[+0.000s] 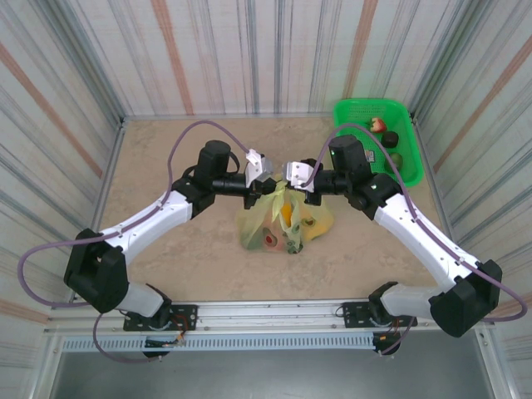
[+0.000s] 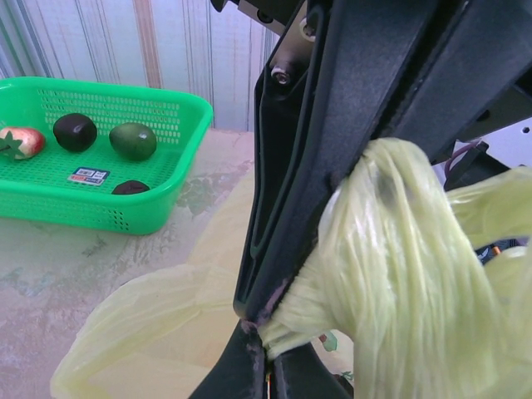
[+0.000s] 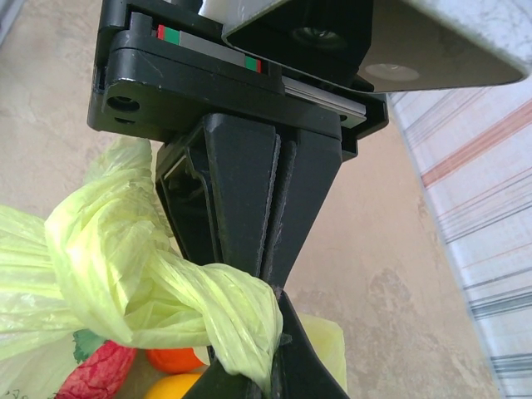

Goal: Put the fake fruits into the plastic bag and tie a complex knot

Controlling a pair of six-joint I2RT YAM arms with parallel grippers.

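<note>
The yellow-green plastic bag [image 1: 287,220] lies mid-table with red, orange and yellow fake fruits [image 1: 272,240] showing through it. Its handles rise twisted into a knot [image 1: 278,189] between the two grippers. My left gripper [image 1: 268,183] is shut on one twisted handle [image 2: 291,320]. From the other side my right gripper [image 1: 293,176] is shut on the other handle end [image 3: 241,324]. In the right wrist view a red fruit [image 3: 96,374] and orange ones [image 3: 170,362] sit in the bag under the knot [image 3: 108,266]. Bunched bag plastic [image 2: 399,274] sits beside the left fingers.
A bright green mesh basket [image 1: 363,110] stands at the back right [image 2: 100,170], holding a red fruit [image 2: 21,141], a dark fruit [image 2: 75,131], a green one [image 2: 133,140] and another dark one. Striped walls close in the table on three sides.
</note>
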